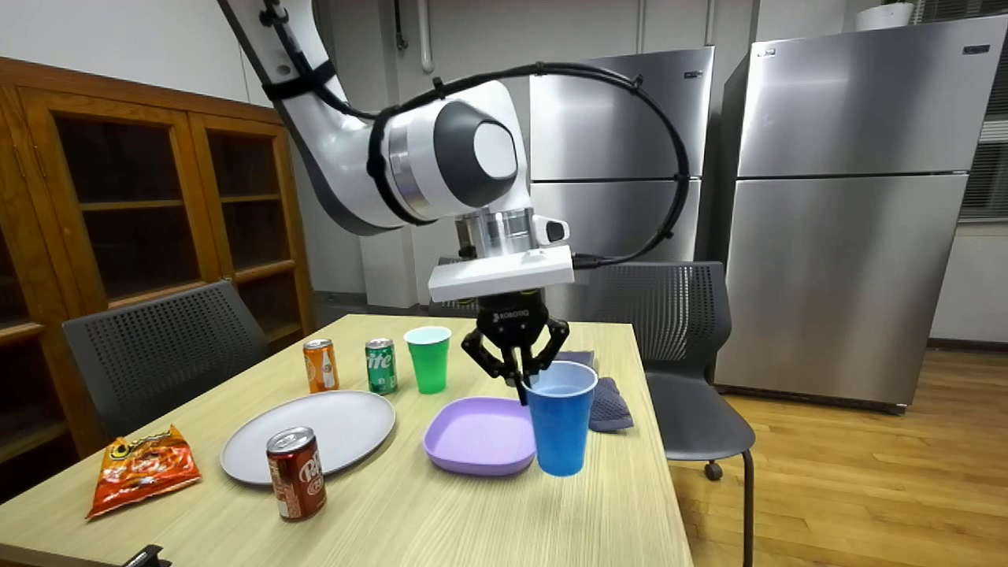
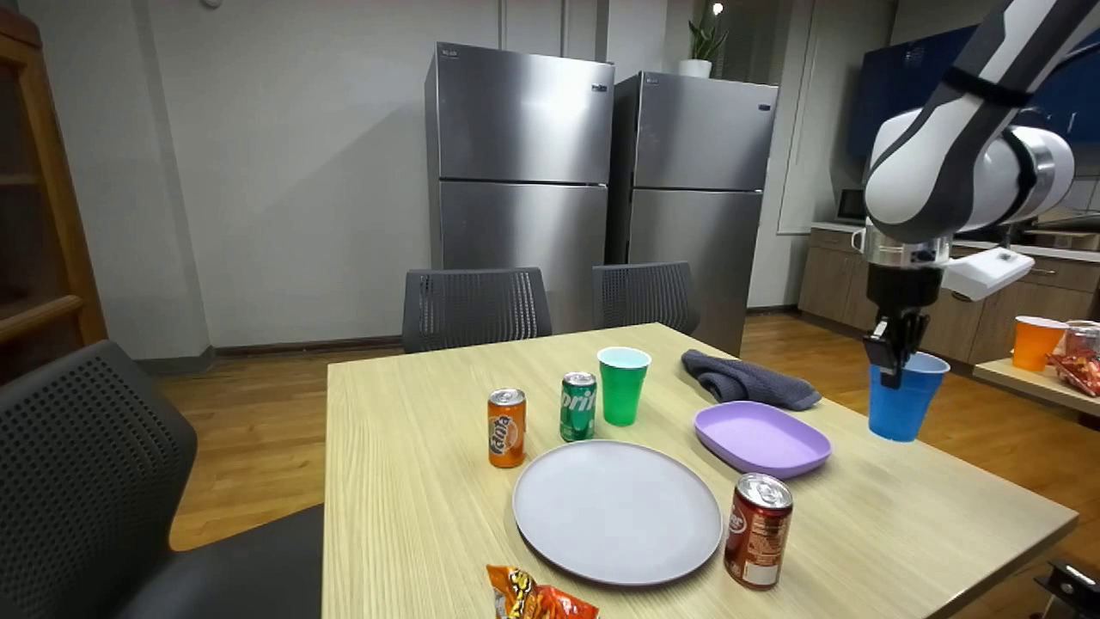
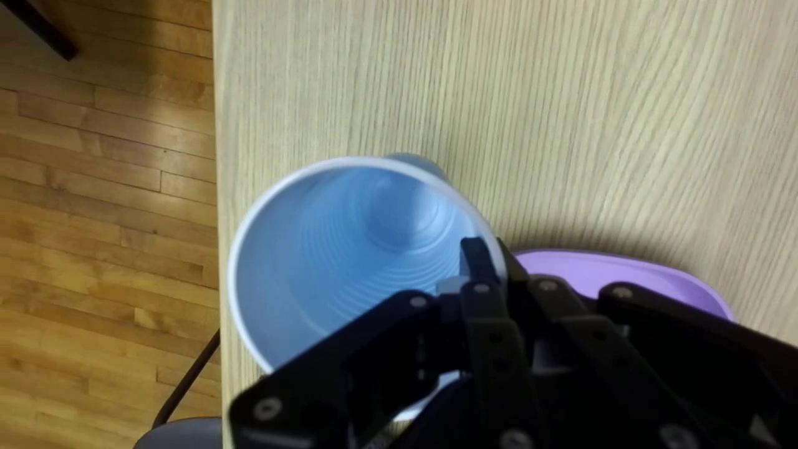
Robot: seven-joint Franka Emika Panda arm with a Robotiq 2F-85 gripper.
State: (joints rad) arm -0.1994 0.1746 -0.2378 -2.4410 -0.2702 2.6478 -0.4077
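Note:
A blue cup (image 1: 561, 429) hangs upright, slightly tilted, close to the table's edge. My gripper (image 3: 499, 265) is shut on its rim: one fingertip reaches inside the cup and the other lies against the outer wall. Both exterior views show the cup hanging from the black fingers; its base is clear of the wood. Just beside the cup is a shallow purple plate (image 1: 482, 437), partly hidden by the jaws in the wrist view. A dark grey cloth (image 2: 752, 380) lies beyond the plate.
On the table (image 2: 412, 481) are a green cup (image 2: 622, 387), a Sprite can (image 2: 577, 408), a Fanta can (image 2: 507, 430), a grey plate (image 2: 614, 516), a Dr Pepper can (image 2: 758, 533) and a red snack bag (image 1: 144, 472). Dark chairs (image 1: 669, 315) stand around it.

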